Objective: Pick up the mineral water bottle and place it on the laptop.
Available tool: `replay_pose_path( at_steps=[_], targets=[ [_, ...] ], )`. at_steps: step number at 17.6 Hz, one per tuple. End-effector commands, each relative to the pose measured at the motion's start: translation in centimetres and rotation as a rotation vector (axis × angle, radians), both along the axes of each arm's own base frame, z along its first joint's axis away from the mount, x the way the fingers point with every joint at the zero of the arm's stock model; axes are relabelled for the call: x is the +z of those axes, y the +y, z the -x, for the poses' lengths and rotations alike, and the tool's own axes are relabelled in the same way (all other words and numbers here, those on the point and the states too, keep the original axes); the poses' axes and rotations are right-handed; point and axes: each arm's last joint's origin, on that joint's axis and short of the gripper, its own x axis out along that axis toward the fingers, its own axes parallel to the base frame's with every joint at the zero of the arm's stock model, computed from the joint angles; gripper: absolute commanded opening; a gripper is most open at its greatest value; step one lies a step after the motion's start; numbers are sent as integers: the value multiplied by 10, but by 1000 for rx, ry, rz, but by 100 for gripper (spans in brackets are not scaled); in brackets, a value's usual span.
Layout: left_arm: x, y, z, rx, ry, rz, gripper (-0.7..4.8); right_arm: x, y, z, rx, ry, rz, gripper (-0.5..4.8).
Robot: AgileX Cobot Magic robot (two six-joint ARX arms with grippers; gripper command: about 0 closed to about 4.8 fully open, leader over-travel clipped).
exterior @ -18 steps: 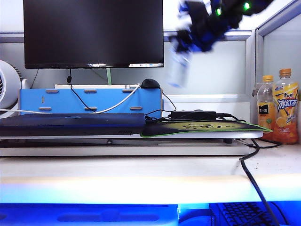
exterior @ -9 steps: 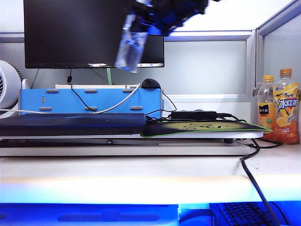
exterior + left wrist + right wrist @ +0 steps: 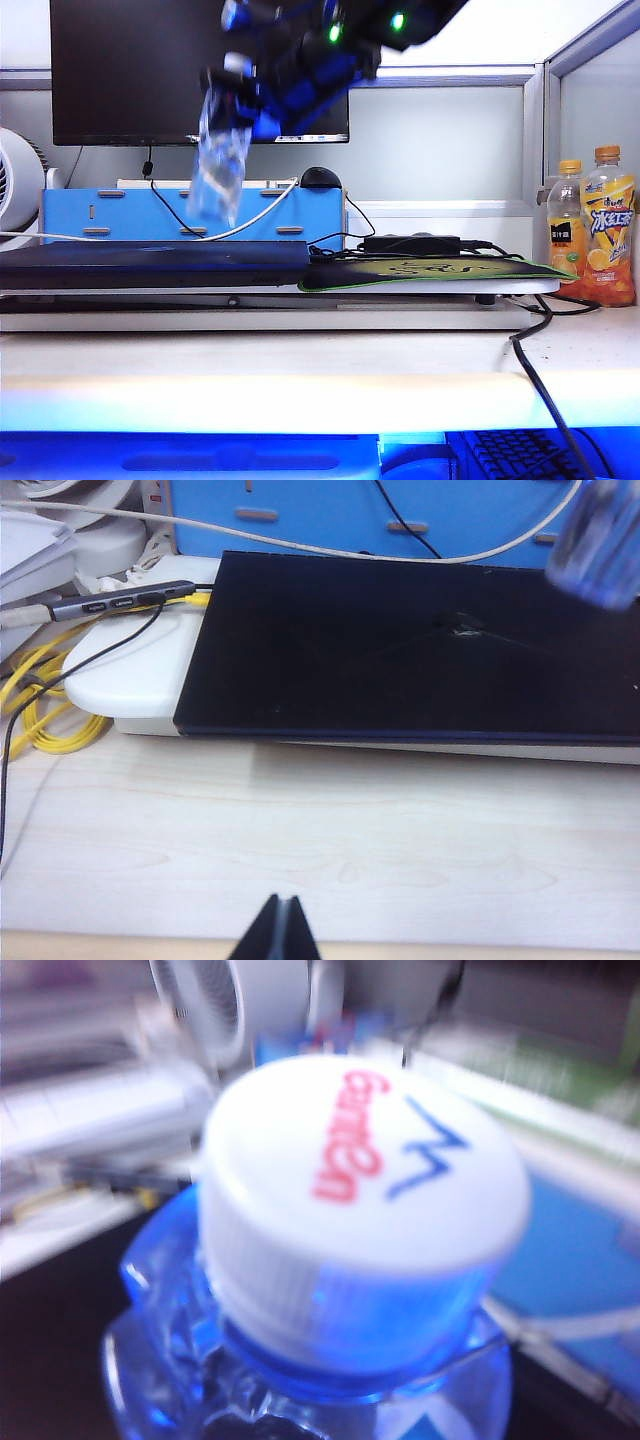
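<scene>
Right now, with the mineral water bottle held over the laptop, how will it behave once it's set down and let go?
Probably tippy: the mineral water bottle is tall and narrow, hanging tilted from the right gripper, held near its cap. The laptop lid looks smooth and flat, so it could slide or roll if it falls. The left gripper is parked over the table.

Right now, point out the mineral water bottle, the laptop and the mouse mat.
mineral water bottle [image 3: 220, 165], exterior view, mid body.
laptop [image 3: 400, 650], left wrist view, middle of lid.
mouse mat [image 3: 440, 270], exterior view, top surface.

A pale wooden desk [image 3: 300, 375] stands before a grey partition wall [image 3: 440, 140], bearing a black monitor [image 3: 150, 70] over a blue box [image 3: 190, 215].
</scene>
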Motion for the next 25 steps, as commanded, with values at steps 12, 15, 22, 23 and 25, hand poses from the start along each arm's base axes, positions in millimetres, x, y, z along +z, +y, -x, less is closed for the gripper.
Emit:
replay_pose_path(
  at_steps=[12, 15, 22, 23, 25],
  targets=[
    [0, 0, 0, -3, 0, -1, -2, 6, 3, 2, 14, -35, 5, 479],
    [0, 0, 0, -4, 0, -1, -2, 39, -5, 13, 14, -98, -41, 479],
    [0, 0, 0, -3, 0, -1, -2, 164, -58, 81, -50, -349, -226, 479],
    [0, 0, 0, -3, 0, -1, -2, 192, -77, 103, -94, -405, -273, 479],
    [0, 0, 0, -3, 0, -1, -2, 228, -109, 142, -171, -480, -316, 338]
  ],
)
